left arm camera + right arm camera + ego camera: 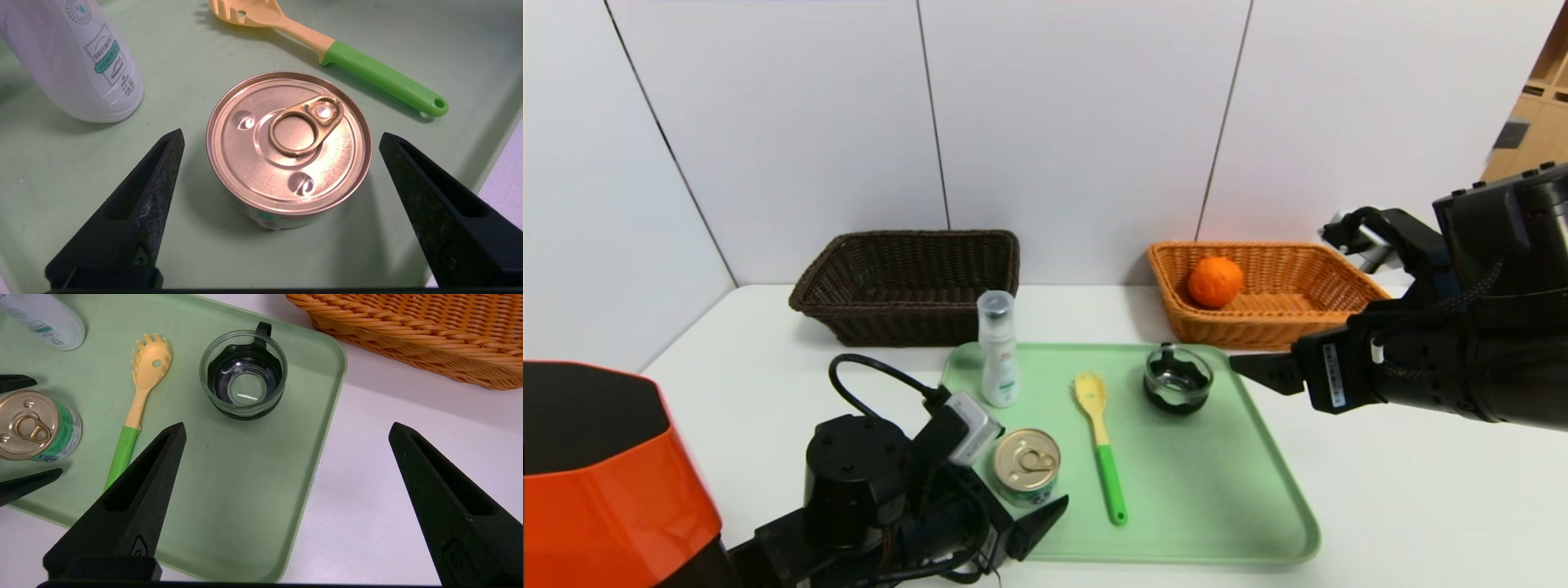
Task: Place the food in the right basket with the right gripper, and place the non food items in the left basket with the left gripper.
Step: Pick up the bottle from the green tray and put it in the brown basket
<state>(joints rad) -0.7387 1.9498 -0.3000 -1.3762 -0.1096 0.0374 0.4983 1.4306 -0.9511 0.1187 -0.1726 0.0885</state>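
Note:
An orange (1214,282) lies in the orange-tan right basket (1339,282). On the green tray (1217,490) stand a tin can (289,143) with a gold pull-ring lid, a white bottle (998,351) and a dark glass dish (244,375). A yellow pasta spoon (1098,441) with a green handle lies between can and dish. My left gripper (281,134) is open, one finger on each side of the can and not touching it. My right gripper (287,426) is open and holds nothing. It hovers over the tray's right edge, near the dish. The dark brown left basket (907,286) shows nothing inside.
Both baskets stand at the back against the white wall, the dark one left of the tray and the tan one right. Bare white table (1421,506) lies right of the tray. The left arm's orange casing (605,474) fills the near left corner.

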